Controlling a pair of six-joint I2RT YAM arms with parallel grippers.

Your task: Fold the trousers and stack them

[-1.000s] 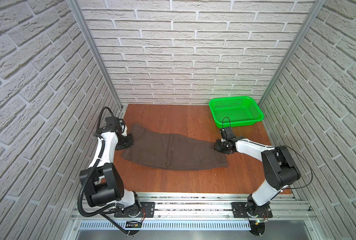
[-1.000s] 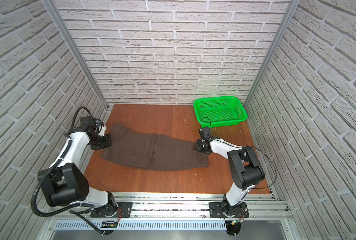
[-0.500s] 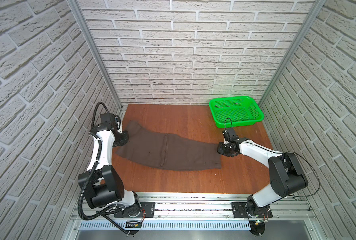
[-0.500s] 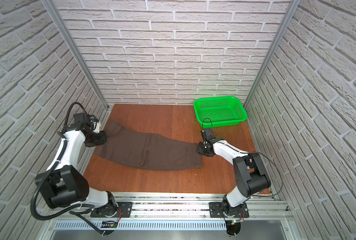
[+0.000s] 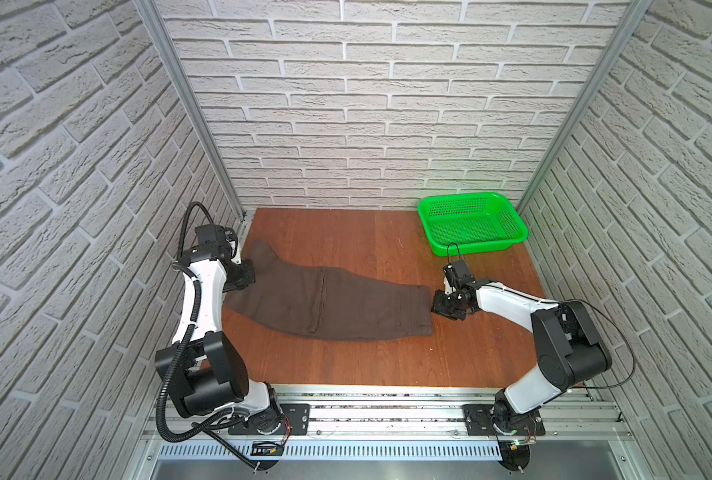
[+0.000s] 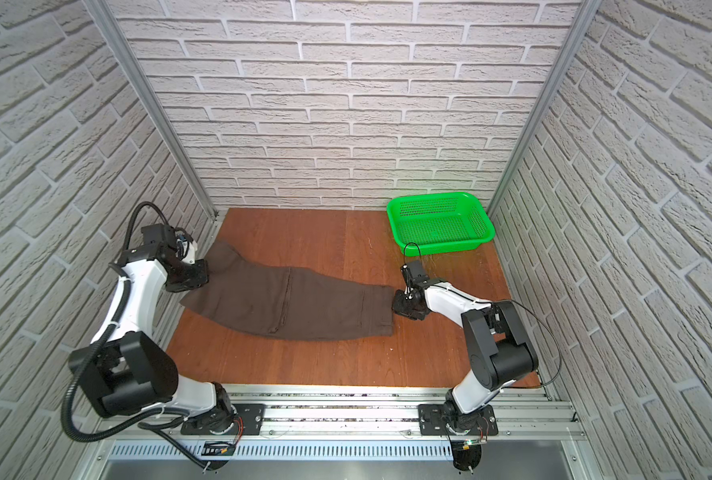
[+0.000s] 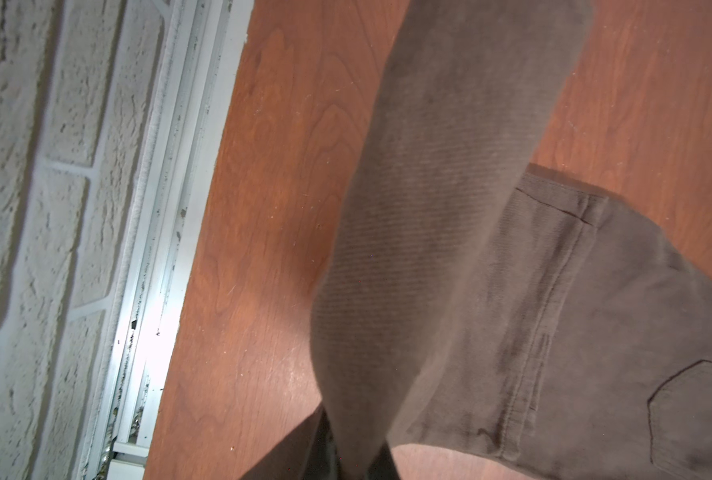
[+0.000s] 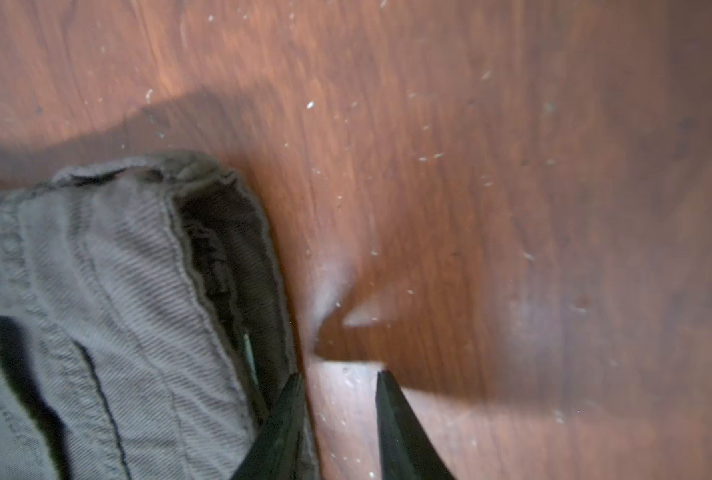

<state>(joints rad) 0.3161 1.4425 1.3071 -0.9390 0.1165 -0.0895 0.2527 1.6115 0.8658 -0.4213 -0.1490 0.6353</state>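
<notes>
The dark brown trousers [image 5: 329, 303] [image 6: 296, 303] lie flat across the wooden table, folded lengthwise, running from far left to right of centre. My left gripper [image 5: 248, 272] [image 6: 200, 272] is shut on their left end. In the left wrist view that gripper [image 7: 354, 465] pinches a taut ridge of the trousers [image 7: 449, 208]. My right gripper [image 5: 437, 305] [image 6: 398, 303] stands open just off the right end. In the right wrist view it [image 8: 339, 378] has bare wood between its fingers [image 8: 287, 415], one of which touches the trousers' [image 8: 117, 311] open edge.
A green mesh basket [image 5: 470, 249] [image 6: 441, 247] stands at the back right corner, holding nothing visible. Brick-patterned walls and metal posts close in three sides. Bare table [image 5: 346, 365] shows in front of the trousers. A metal rail [image 7: 158, 249] runs along the table's left edge.
The right gripper has opened and let go of the trousers' right end. The left gripper has drawn the trousers toward the left; their right end now lies further left.
</notes>
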